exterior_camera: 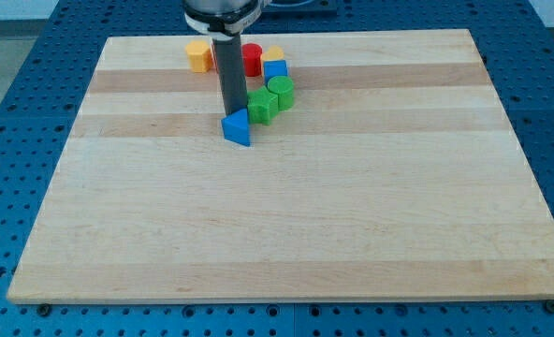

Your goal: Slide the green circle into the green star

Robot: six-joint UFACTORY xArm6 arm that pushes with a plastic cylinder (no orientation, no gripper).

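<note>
The green circle (282,91) and the green star (263,105) sit touching each other near the view's top centre, the circle up and to the right of the star. My tip (230,115) stands just left of the green star and right above the blue triangle (238,129), touching or nearly touching it. The rod hides part of the blocks behind it.
A blue cube (275,70), a red cylinder (251,59), a yellow block (273,54) and an orange-yellow block (199,55) cluster at the view's top. The wooden board (286,225) lies on a blue perforated table.
</note>
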